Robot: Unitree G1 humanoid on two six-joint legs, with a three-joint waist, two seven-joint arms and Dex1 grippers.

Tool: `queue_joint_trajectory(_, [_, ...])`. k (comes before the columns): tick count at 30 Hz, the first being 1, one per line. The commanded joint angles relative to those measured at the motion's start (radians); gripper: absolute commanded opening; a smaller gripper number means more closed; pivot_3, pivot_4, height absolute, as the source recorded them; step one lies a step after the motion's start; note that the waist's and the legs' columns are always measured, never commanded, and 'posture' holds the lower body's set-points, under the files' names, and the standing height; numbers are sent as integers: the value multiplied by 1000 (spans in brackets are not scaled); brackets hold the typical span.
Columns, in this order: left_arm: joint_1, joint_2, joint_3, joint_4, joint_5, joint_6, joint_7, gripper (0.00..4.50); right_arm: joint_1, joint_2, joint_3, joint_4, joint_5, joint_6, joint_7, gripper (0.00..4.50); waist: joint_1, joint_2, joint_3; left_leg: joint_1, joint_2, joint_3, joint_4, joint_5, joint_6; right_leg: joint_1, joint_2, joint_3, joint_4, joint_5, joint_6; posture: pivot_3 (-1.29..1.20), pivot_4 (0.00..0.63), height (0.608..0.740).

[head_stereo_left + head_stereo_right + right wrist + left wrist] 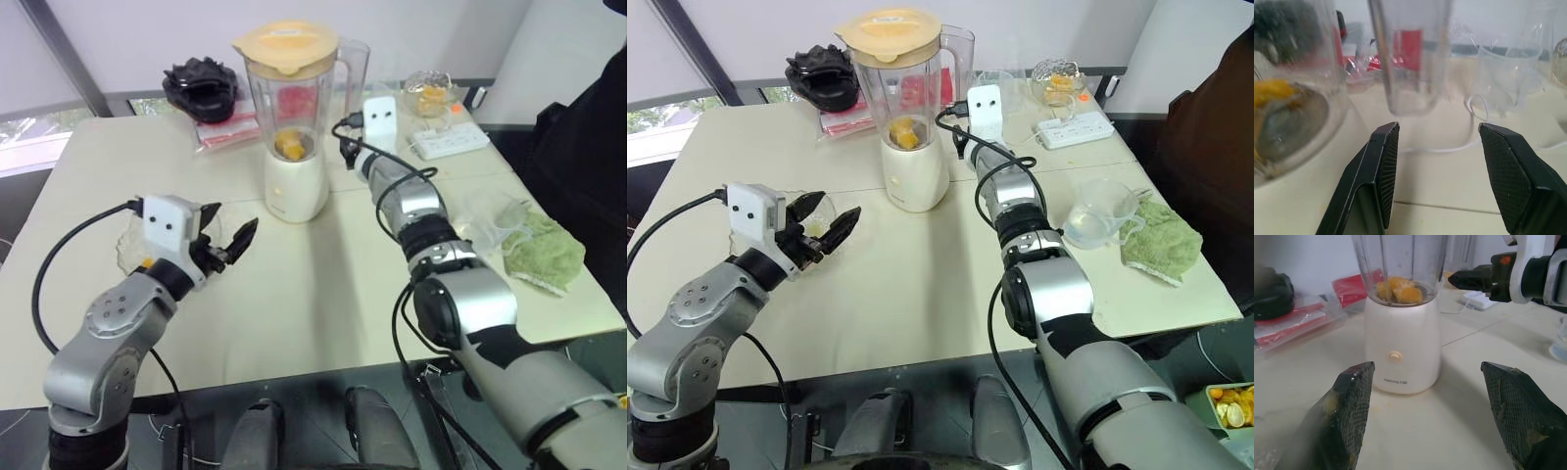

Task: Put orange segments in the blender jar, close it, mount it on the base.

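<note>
Black fingers of both grippers apart and empty, right gripper beside blender jar handle.

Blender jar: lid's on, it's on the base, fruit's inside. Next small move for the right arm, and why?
Probably back the right gripper straight away. The blender jar already sits on the base, the lid on it and the orange segments inside. The jaws are open and empty beside the jar's handle.

Cream table: base, power strip, green cloth, measuring cup.
</note>
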Motion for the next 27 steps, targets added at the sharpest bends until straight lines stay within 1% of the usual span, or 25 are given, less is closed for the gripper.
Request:
queue_joint_trajectory(1, [-19, -3, -11, -5, -7, -12, -5, 3644, 30, 7, 19, -156, 9, 41, 24, 3527, 0, 0, 0, 0, 0, 0, 0, 0, 0, 0, 0, 0, 0, 0, 0, 0, 150, 740])
queue_joint_trajectory(2, [-22, -4, -15, -4, -7, -13, -5, 3644, 44, 6, 24, -182, 4, 53, 21, 3934, 1, 0, 0, 0, 0, 0, 0, 0, 0, 0, 0, 0, 0, 0, 0, 0, 150, 740])
queue_joint_trajectory(3, [-24, -5, -18, -2, -7, -14, -4, 3644, 58, 6, 29, -207, 0, 65, 17, 4471, 1, 0, 0, 0, 0, 0, 0, 0, 0, 0, 0, 0, 0, 0, 0, 0, 150, 740])
queue_joint_trajectory(12, [-6, -33, -49, 5, 1, -33, -9, 3644, 249, -23, 91, -546, -3, 179, 90, 4471, 2, 0, 0, 0, 0, 0, 0, 0, 0, 0, 0, 0, 0, 0, 0, 0, 150, 740])
queue_joint_trajectory(16, [-16, -30, -46, 16, -2, -36, -19, 3644, 357, -70, 114, -761, 29, 269, 178, 4471, 4, 0, 0, 0, 0, 0, 0, 0, 0, 0, 0, 0, 0, 0, 0, 0, 150, 740])
queue_joint_trajectory(19, [-23, -32, -28, 23, -7, -46, -21, 3644, 426, -133, 107, -930, 97, 349, 289, 4471, 10, 0, 0, 0, 0, 0, 0, 0, 0, 0, 0, 0, 0, 0, 0, 0, 150, 740])
queue_joint_trajectory(22, [-15, -23, -18, 24, -3, -44, -21, 3644, 498, -231, 91, -1085, 172, 395, 412, 4471, 16, 0, 0, 0, 0, 0, 0, 0, 0, 0, 0, 0, -1, 0, 0, 0, 150, 740])
queue_joint_trajectory(24, [-5, -20, -13, 25, -1, -49, -22, 3644, 543, -293, 77, -1156, 217, 401, 485, 4471, 19, -1, 0, 0, 0, 0, 0, 0, 0, 0, 0, 0, -1, 0, 0, 0, 150, 740])
queue_joint_trajectory(27, [12, -18, 0, 20, 0, -52, -22, 3644, 609, -371, 55, -1224, 264, 407, 556, 4471, 23, -1, 0, 0, 0, 0, 0, 0, 0, 0, 0, 0, -1, 0, 0, 0, 150, 740])
